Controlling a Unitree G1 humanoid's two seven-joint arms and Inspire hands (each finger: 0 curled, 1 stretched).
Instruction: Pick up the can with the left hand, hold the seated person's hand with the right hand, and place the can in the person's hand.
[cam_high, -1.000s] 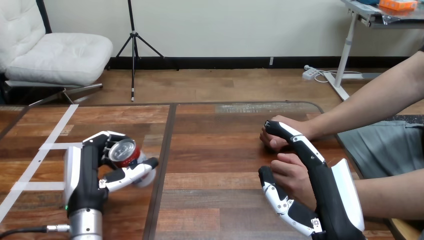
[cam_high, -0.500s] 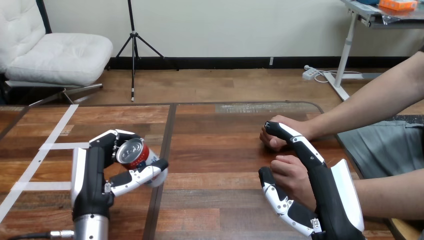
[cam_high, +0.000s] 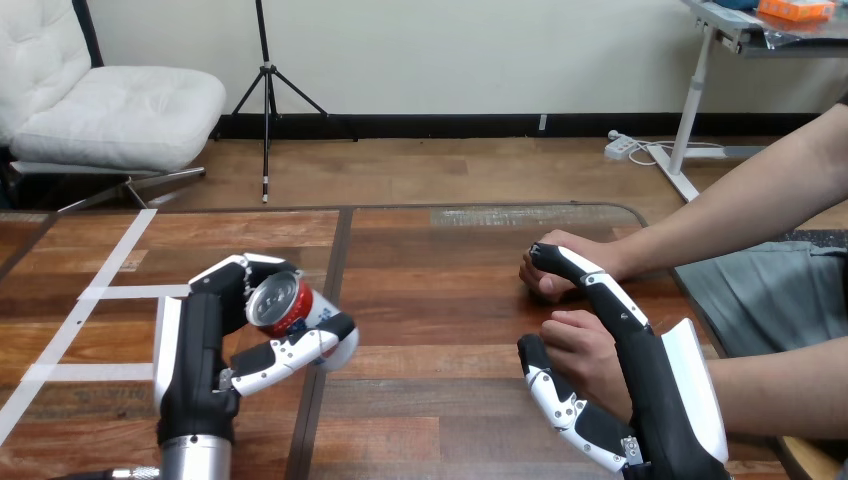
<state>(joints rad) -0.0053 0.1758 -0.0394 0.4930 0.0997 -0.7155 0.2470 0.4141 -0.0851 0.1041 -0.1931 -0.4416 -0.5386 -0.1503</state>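
Red can (cam_high: 285, 303), tilted at lower left, sits clamped in the curled fingers of the left robot hand (cam_high: 195, 345). At lower right, the right robot hand (cam_high: 660, 390) lies open, fingers straight over the person's hand (cam_high: 580, 345).

tilted red can (cam_high: 283, 303) in left robot hand (cam_high: 195, 350)

Left forearm was seen entering from the bottom edge. Left hand (cam_high: 190, 350) was noted with fingers and thumb curled round the can (cam_high: 283, 303), which was held tilted. Right hand (cam_high: 660, 400) was noted extended forward, fingers straight, thumb spread; the person's hand (cam_high: 585, 350) was seen between them.
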